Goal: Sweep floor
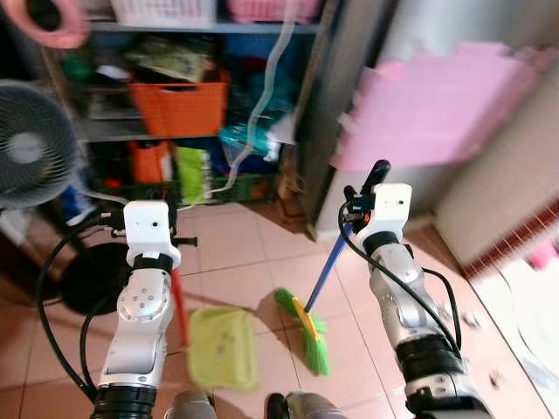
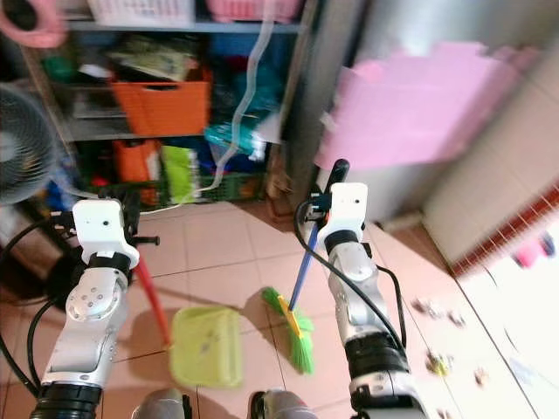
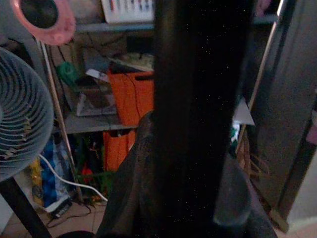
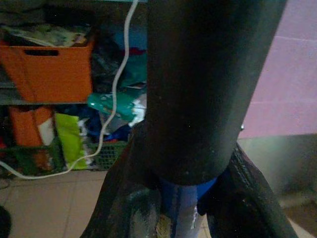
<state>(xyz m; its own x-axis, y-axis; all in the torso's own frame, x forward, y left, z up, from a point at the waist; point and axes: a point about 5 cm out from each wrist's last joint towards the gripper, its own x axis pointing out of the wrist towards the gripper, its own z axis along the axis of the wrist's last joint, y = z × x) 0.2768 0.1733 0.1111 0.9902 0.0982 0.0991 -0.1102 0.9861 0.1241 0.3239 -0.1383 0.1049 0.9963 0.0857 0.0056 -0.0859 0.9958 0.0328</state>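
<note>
Left eye view first: I've got the broom (image 1: 312,325) in my right gripper (image 1: 354,212), fingers clamped on the black top of the handle, blue shaft slanting down to the green bristles on the tile. Using the green dustpan (image 1: 222,346) as the landmark, the bristles sit just to its right, near but not touching. My left gripper (image 1: 170,218) is closed around the dustpan's red handle (image 1: 179,307), pan resting on the floor.

Right eye view, same layout, plus scattered litter (image 2: 434,360) well to the right of the dustpan, past the broom head. So I figure the sweep has to drag from that side back toward the pan.

Left wrist view is dark, just the handle held between the fingers (image 3: 129,193), shelves behind.

Right wrist view: black grip and the blue shaft pinched tight.
</note>
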